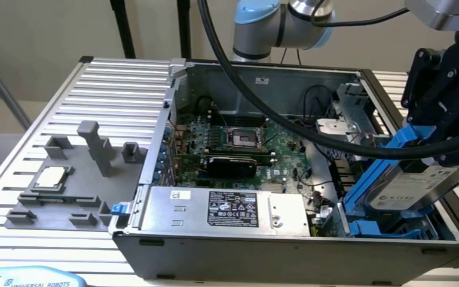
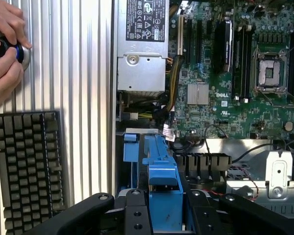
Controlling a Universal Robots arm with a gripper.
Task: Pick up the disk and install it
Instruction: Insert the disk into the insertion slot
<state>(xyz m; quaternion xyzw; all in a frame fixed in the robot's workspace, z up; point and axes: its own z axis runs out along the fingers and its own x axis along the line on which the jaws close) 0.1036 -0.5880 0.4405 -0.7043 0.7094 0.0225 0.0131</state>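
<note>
Half done: your gripper [image 1: 443, 143] is clamped on the disk [image 1: 413, 190], tilted over the drive bay [image 1: 367, 229] at four o'clock in the computer case [image 1: 238, 254]; it isn't seated yet.

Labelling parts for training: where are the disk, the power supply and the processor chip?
disk [image 1: 411, 192], exterior view, its white label.
power supply [image 1: 231, 209], exterior view, its black label.
processor chip [image 1: 52, 177], exterior view, its top face.

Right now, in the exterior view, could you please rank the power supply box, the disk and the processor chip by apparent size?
1. power supply box
2. disk, which may sit nearer the camera, so that gap is unsure
3. processor chip, clearly smallest
</note>
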